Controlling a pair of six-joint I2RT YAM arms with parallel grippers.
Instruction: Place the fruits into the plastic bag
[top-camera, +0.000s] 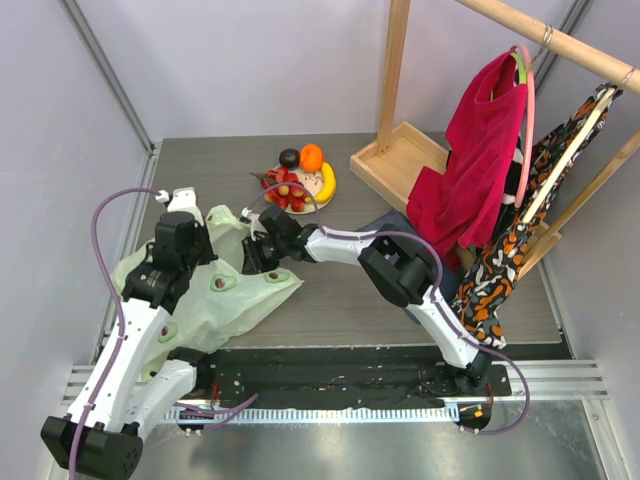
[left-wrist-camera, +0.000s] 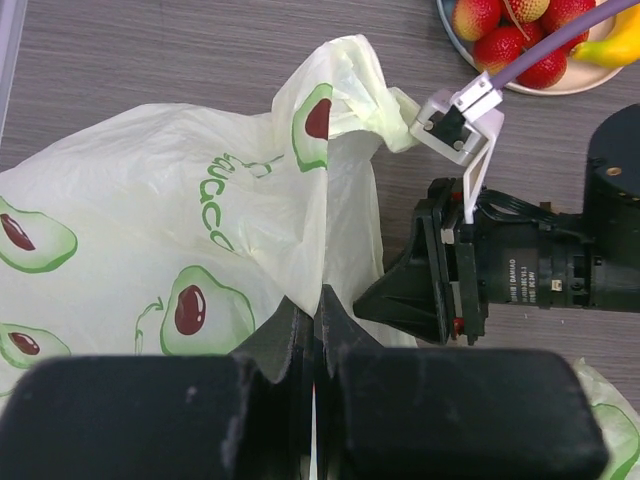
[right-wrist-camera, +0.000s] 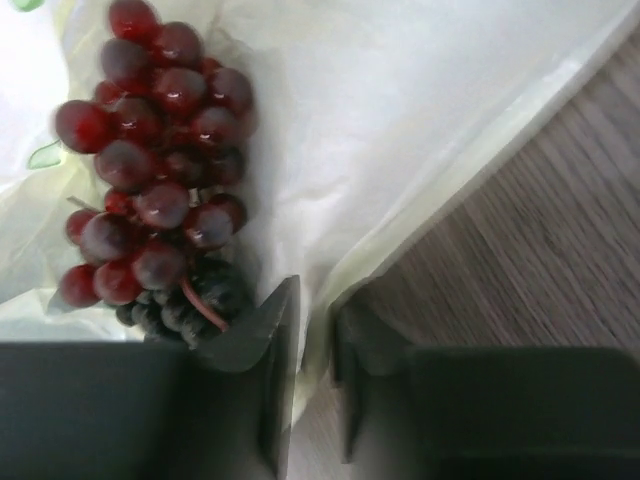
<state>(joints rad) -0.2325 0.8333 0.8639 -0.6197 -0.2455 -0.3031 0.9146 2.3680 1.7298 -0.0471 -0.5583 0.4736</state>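
A thin, crinkled pale green plastic bag (top-camera: 215, 290) printed with avocados lies on the bench's left, its edge pinched by the left pincer (left-wrist-camera: 316, 330). Glossy dark red grapes (right-wrist-camera: 160, 180) rest inside. The right pincer (right-wrist-camera: 315, 340) grips the bag's rim.

Both arms crowd the plastic bag (top-camera: 215, 290); table (top-camera: 340, 300) rightward lies open.

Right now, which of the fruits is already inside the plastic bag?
The dark red grape bunch: it lies on the plastic bag's pale film, while the orange, banana and strawberries sit on the plate.
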